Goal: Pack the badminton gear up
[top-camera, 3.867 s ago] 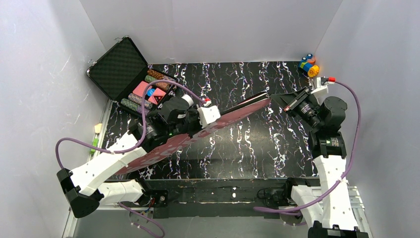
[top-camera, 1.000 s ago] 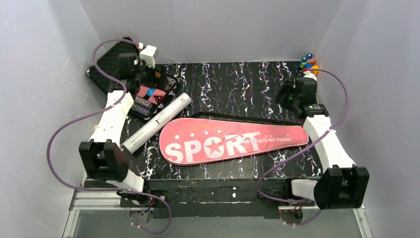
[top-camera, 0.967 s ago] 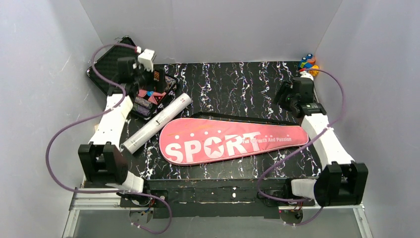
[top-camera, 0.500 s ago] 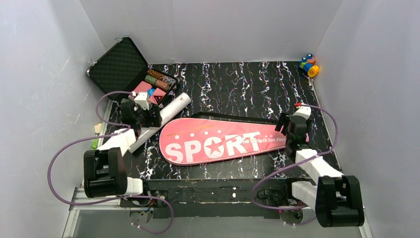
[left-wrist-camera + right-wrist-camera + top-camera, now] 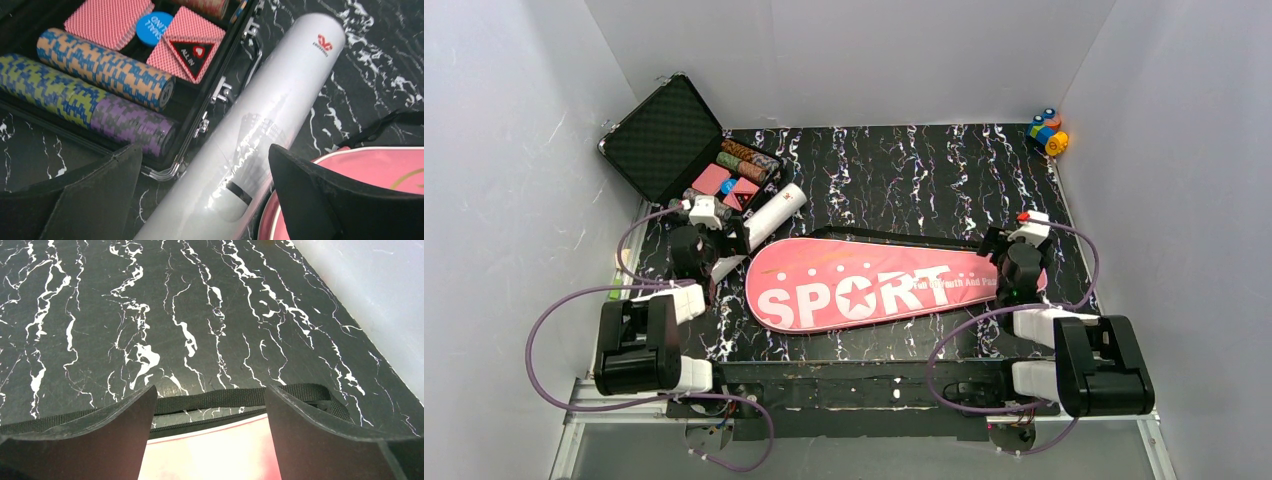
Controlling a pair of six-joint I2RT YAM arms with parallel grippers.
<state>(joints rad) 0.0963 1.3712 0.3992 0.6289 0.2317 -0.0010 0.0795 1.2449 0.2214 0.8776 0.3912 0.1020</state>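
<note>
One pink SPORT bag (image 5: 884,285). One white tube (image 5: 759,225) just off the bag's wide left end. One open black case (image 5: 664,135) far left of the bag, holding two red-backed card decks (image 5: 107,15) and one blue disc (image 5: 154,27); its chip rows (image 5: 105,67) are too crowded to count. One colourful toy cluster (image 5: 1049,132) far right of the bag.

- Black marbled table (image 5: 894,170) carries a pink bag (image 5: 874,285).
- White tube (image 5: 769,215): just beside the bag's left end.
- Open case (image 5: 674,140): beyond that end.
- Small toy (image 5: 1048,131): well behind the bag's right end.

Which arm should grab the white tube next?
Probably the left. The left gripper is open, with the white tube lined up between its fingers. The right gripper is at the other end of the pink bag, away from the tube.
</note>
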